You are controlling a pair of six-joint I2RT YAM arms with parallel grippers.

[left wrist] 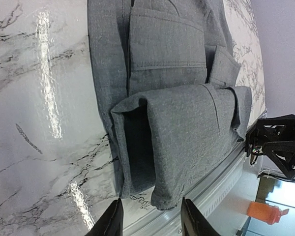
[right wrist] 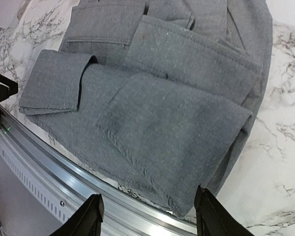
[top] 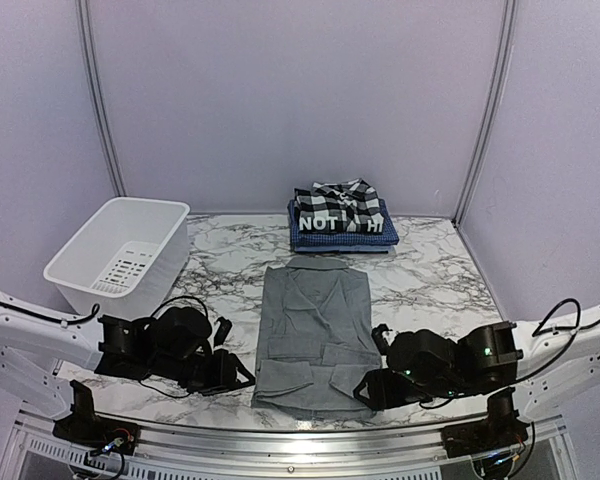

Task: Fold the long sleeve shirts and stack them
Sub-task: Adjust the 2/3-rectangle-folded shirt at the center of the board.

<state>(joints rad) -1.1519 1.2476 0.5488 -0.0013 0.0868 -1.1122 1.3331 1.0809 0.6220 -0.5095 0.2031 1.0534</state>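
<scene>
Left gripper (top: 240, 374) lies low over marble table (top: 430, 270), lilac walls (top: 280, 90) behind.

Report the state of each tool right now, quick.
Left tool: open, holding nothing, by the near edge of the grey shirt.
Right tool: open, holding nothing, by that same edge.

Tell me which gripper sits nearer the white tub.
Left. The left gripper lies on the same side of the grey shirt as the tub; the right gripper lies across the shirt.
</scene>
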